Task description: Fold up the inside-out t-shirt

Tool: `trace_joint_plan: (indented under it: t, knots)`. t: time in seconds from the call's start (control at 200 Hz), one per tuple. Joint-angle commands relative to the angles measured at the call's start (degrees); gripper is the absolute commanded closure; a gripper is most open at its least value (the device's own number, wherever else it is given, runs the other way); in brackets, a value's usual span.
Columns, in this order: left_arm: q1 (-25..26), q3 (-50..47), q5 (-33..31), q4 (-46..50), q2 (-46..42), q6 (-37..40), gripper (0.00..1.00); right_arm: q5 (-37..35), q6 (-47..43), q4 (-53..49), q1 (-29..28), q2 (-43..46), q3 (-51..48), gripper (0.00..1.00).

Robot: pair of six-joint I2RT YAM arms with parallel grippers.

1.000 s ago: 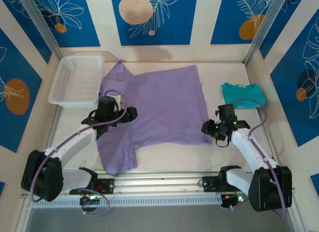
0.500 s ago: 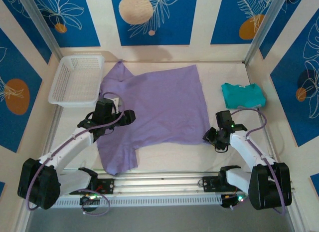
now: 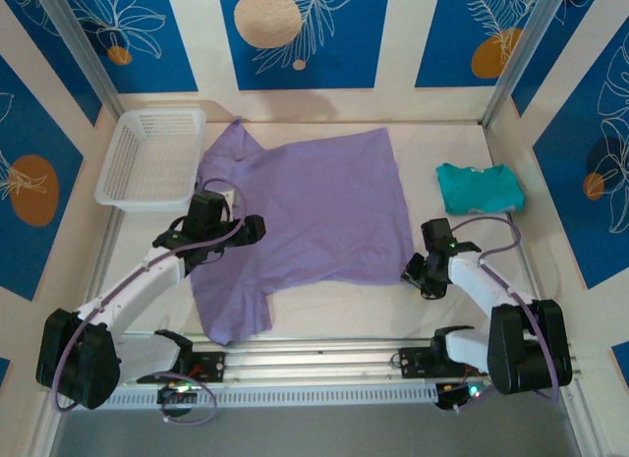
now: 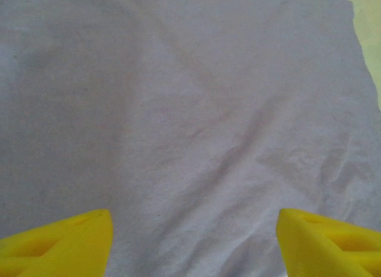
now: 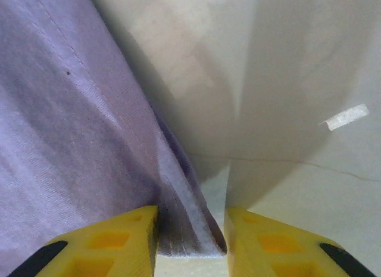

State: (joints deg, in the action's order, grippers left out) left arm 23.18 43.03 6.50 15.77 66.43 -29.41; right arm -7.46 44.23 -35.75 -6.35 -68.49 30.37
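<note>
Tabletop (image 3: 324,314) carries lavender t-shirt (image 3: 305,206), spread flat just right of white basket (image 3: 126,196), one sleeve beside basket's far right corner. Left hand (image 4: 193,241) open, hovering over t-shirt near basket. Right hand (image 5: 191,229) at t-shirt corner farthest from basket, hem between narrow jaws; firm pinch cannot tell. Risk: thin hem slips out on lift, fold drags crooked.

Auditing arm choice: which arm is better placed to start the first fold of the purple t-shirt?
Right. The right gripper is closing on the t-shirt at its near hem corner; the left gripper is open above flat mid-fabric, with no edge between its fingers.
</note>
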Motion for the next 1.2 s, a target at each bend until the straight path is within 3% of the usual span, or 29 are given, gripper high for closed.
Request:
trace_joint_plan:
  t: [0.0, 0.145, 0.31, 0.41, 0.565, 0.835, 1.05, 1.195]
  knots:
    - [0.38, 1.8, -3.43, 4.09, -2.09, 1.9, 0.27, 1.47, -1.0, 0.75, 0.61, -1.87, 1.58, 0.72]
    - [0.38, 1.93, -4.48, 6.67, -4.66, 2.24, 0.27, 0.92, -3.15, 1.04, 2.63, -3.15, 2.56, 0.91]
    - [0.53, 1.62, -4.11, 13.0, -6.62, 1.21, 0.28, 2.74, -4.75, 1.91, 5.18, -2.02, 3.79, 0.99]
    - [2.49, -1.82, -3.85, 16.62, -9.12, -2.84, 0.29, 3.16, -5.57, 1.92, 5.37, -1.08, 4.92, 1.0]
    - [8.31, -6.49, -10.41, 25.47, -14.73, -10.21, 0.31, 4.22, -6.72, 2.48, 6.64, 1.48, 4.75, 1.0]
    - [16.26, -12.79, -13.67, 35.85, -20.16, -28.95, 0.42, 8.63, -7.7, 4.55, 9.35, 5.79, 1.97, 1.0]
    - [17.01, -15.43, -11.83, 42.75, -19.99, -37.92, 0.5, 13.39, -8.03, 6.33, 10.47, 8.61, 0.04, 1.0]
    - [17.07, -16.87, -11.33, 45.17, -17.83, -38.78, 0.5, 15.89, -8.22, 7.35, 10.58, 8.99, -0.84, 1.0]
